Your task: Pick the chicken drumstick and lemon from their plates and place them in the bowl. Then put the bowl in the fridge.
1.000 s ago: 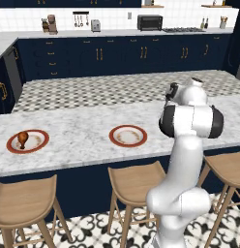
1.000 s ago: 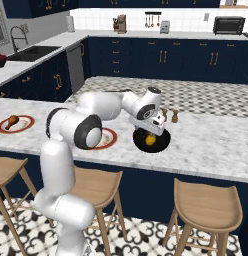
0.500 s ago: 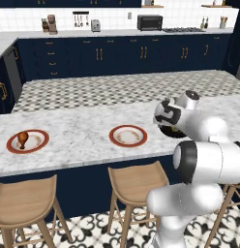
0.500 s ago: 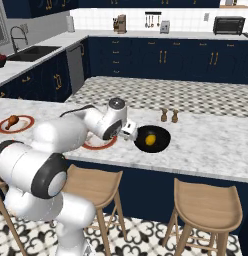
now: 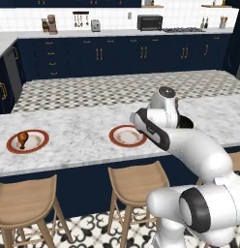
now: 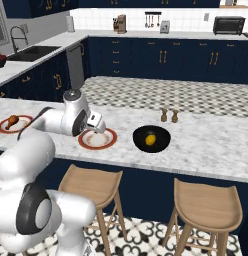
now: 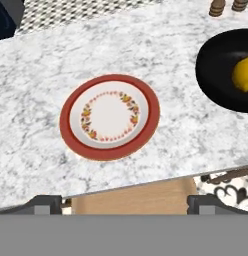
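A rendered home kitchen is shown, furnished as a dining and cooking space. A long marble-topped island is lined with wooden bar stools, and patterned tile flooring is laid beneath them. Navy cabinets with gold handles are ranged along the back wall under a white tiled backsplash. A toaster oven, a toaster, a knife block and hanging utensils are set out on the rear counter. A sink with a tall faucet is fitted at one side, and a stainless dishwasher is built in beside it.
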### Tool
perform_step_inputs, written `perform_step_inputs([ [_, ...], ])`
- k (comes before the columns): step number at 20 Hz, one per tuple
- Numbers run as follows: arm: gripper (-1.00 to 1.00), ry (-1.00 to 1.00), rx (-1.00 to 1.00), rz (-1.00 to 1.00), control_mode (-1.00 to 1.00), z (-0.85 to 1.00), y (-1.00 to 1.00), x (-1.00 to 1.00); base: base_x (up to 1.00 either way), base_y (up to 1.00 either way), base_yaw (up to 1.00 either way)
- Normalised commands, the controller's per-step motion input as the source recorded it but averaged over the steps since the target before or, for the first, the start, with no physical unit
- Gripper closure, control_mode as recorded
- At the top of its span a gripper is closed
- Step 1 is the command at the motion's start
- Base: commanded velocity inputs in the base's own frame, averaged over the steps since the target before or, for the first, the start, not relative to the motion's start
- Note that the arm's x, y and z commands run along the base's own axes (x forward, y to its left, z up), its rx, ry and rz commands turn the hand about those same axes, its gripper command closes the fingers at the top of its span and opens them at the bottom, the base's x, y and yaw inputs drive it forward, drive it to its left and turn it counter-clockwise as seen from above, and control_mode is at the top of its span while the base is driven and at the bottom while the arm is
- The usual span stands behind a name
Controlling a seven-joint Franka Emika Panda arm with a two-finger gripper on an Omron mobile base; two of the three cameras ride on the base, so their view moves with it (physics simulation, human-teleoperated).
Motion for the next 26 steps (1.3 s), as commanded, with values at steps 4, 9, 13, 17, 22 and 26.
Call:
perform_step_inputs([
  [4,-1.0,0.01,0.0,0.04,-1.0,0.1,1.0,0.0,0.0,0.0,0.0],
  [9,-1.0,0.08,-0.03,0.15,-1.0,0.01,1.0,0.0,0.0,0.0,0.0],
  [13,-1.0,0.17,0.0,0.16,-1.0,0.02,0.99,0.02,0.0,0.0,0.0],
  [17,-1.0,0.07,0.0,0.05,-1.0,0.07,0.39,-0.12,0.0,0.0,0.0],
  [22,-1.0,0.0,-0.02,0.0,-1.0,0.0,-0.41,-0.58,0.0,0.0,0.0],
  [26,-1.0,0.0,0.0,0.0,-1.0,0.0,-0.19,-0.24,0.0,0.0,0.0],
])
